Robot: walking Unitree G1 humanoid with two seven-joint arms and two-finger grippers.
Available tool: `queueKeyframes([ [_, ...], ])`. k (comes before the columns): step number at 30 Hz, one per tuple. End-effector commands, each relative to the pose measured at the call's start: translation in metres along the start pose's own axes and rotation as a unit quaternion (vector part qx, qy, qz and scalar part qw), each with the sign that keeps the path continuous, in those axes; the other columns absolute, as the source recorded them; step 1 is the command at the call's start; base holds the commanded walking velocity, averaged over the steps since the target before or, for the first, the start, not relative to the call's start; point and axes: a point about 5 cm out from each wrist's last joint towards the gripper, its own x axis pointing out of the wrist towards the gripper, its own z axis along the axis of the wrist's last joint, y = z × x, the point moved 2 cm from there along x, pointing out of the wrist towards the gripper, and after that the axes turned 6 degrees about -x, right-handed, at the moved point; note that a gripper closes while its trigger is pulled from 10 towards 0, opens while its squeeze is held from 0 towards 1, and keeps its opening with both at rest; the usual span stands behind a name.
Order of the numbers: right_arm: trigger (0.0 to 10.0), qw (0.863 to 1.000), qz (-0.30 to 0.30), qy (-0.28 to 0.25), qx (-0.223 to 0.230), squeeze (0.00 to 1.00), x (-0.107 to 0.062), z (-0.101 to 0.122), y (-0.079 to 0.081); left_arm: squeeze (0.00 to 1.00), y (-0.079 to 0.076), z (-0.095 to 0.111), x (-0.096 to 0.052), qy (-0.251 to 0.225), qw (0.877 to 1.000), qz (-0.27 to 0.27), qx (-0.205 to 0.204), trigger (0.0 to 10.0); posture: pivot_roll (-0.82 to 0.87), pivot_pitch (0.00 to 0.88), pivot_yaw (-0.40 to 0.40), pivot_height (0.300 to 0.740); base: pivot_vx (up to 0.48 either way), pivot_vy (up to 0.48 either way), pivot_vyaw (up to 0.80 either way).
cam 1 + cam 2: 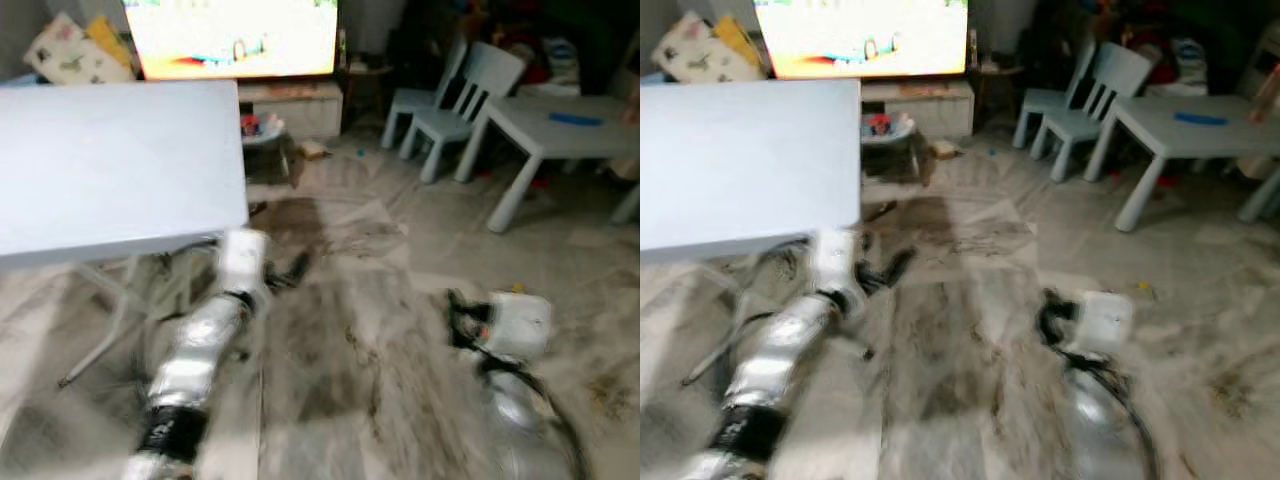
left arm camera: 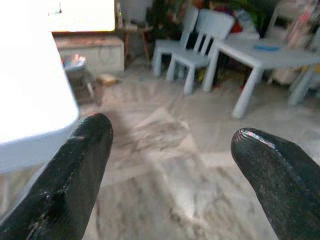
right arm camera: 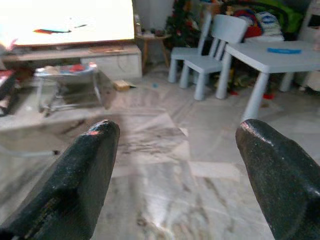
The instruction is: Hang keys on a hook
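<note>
A white folding surface (image 1: 120,170) stands at the left over a marble floor (image 1: 350,330) streaked grey and brown. Far right, a low pale-blue surface (image 1: 560,130) carries a flat blue object (image 1: 575,119). Two small chairs (image 1: 455,95) stand on the floor beside it, and a small stool (image 1: 262,135) stands before the TV stand (image 1: 290,105).
</note>
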Motion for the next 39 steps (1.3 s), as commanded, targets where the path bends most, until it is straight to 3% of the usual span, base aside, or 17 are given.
queueKeyframes([
  [1, 10.0, 1.000, -0.018, 0.006, -0.007, 0.00, -0.0012, -0.0022, -0.0116, 0.00, -0.0145, 0.0010, 0.0052, 0.002, 1.000, -0.023, 0.002, 10.0, 0.06, 0.000, -0.011, 0.740, 0.341, 0.000, 0.00],
  [15, 10.0, 1.000, -0.013, 0.001, -0.004, 0.00, -0.0004, 0.0025, -0.0068, 0.00, -0.0109, -0.0030, 0.0062, 0.015, 1.000, -0.005, -0.001, 10.0, 0.06, 0.000, -0.012, 0.740, 0.181, 0.000, 0.00],
  [27, 10.0, 1.000, -0.016, 0.003, -0.006, 0.00, 0.0016, 0.0023, -0.0079, 0.00, -0.0077, -0.0031, 0.0066, 0.018, 1.000, 0.000, 0.007, 10.0, 0.05, 0.000, -0.011, 0.740, 0.000, 0.000, -0.76],
  [34, 10.0, 1.000, -0.015, 0.002, -0.004, 0.00, 0.0036, 0.0038, -0.0066, 0.00, -0.0092, -0.0038, 0.0065, 0.021, 1.000, -0.004, 0.009, 10.0, 0.05, 0.000, -0.009, 0.740, 0.000, 0.000, 0.00],
  [39, 10.0, 1.000, -0.016, -0.004, -0.004, 0.00, 0.0066, 0.0075, -0.0051, 0.00, -0.0085, -0.0068, 0.0054, 0.026, 1.000, -0.003, 0.012, 10.0, 0.05, 0.000, -0.004, 0.740, 0.000, 0.000, -0.80],
])
